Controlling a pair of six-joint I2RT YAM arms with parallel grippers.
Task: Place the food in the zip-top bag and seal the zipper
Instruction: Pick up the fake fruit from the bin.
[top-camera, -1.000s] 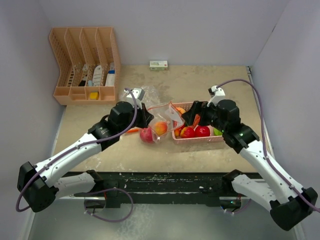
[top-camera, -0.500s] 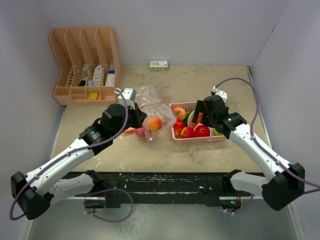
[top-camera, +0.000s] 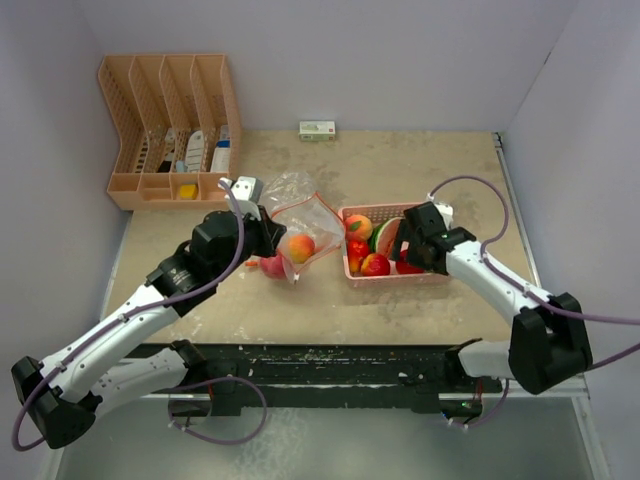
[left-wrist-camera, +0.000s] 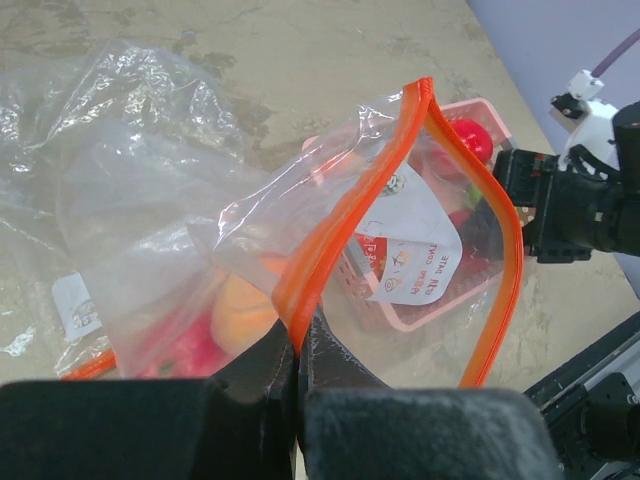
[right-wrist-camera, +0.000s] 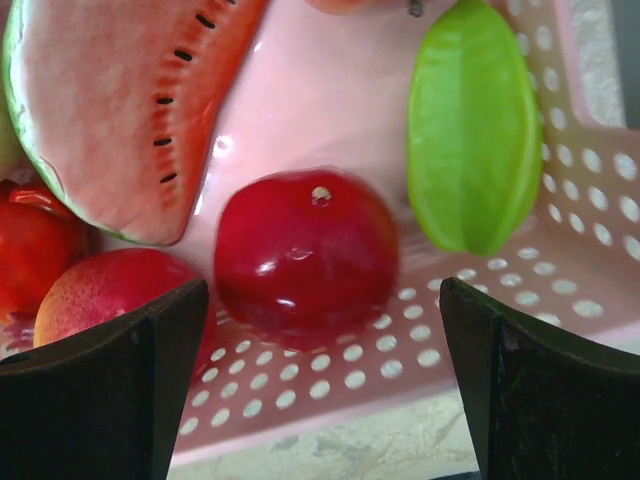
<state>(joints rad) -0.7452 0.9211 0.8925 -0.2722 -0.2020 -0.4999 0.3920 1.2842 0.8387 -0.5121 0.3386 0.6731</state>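
Around the red apple (right-wrist-camera: 305, 255): watermelon slice (right-wrist-camera: 120, 100), green starfruit (right-wrist-camera: 470, 130), basket wall (right-wrist-camera: 560, 290).

Left arm (top-camera: 130, 315) extended, left fingers (left-wrist-camera: 200, 420) pinched shut; right arm (top-camera: 490, 280) angled inward, right fingers (right-wrist-camera: 90, 390) spread wide.

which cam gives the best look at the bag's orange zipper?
Left wrist. The orange zipper fills the frame, gaping open, with the left hand pinching its near edge. Top external shows it only as a thin red-orange line on the small bag. Right wrist misses it: just fruit in the pink basket.
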